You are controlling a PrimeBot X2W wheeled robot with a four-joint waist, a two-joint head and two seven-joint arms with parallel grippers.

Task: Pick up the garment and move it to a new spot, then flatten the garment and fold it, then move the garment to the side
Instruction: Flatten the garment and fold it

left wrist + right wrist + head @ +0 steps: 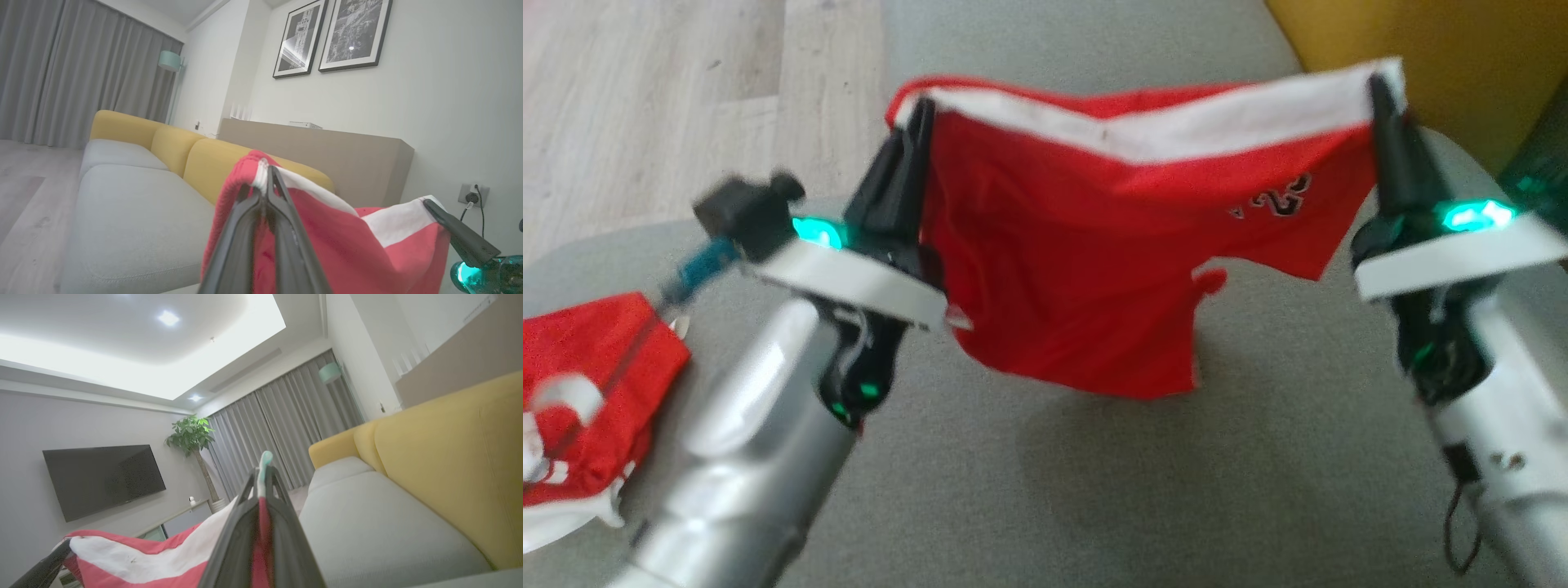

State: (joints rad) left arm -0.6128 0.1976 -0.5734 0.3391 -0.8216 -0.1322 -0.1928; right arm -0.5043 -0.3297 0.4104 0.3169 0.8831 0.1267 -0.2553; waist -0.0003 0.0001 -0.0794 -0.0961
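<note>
Lying at the far left of the head view, a bunched red cloth [588, 367] with white trim rests on the grey sofa seat [1094, 490], with pale wooden floor [645, 82] above it. Just right of that cloth the left arm rises, and the left end effector [921, 114] has its two dark fingers pressed together on the left corner of the garment [1078, 269], pinching the white side stripe at the waist. The left wrist view confirms it: red and white fabric is clamped between the closed fingers, with no gap visible.

The garment, a pair of red shorts, hangs in the air between the two arms, above the seat and clear of it. Its white band sags slightly in the middle, and the legs droop toward the cushion. A dark-and-white print sits near its right side, partly readable as a 2.

Further right, the right end effector [1378, 90] is likewise closed on the stripe's other end, at the leg hem. In the right wrist view a strip of red and white cloth runs between its shut fingers. Beyond it, at the upper right, stands the yellow backrest [1421, 49].
</note>
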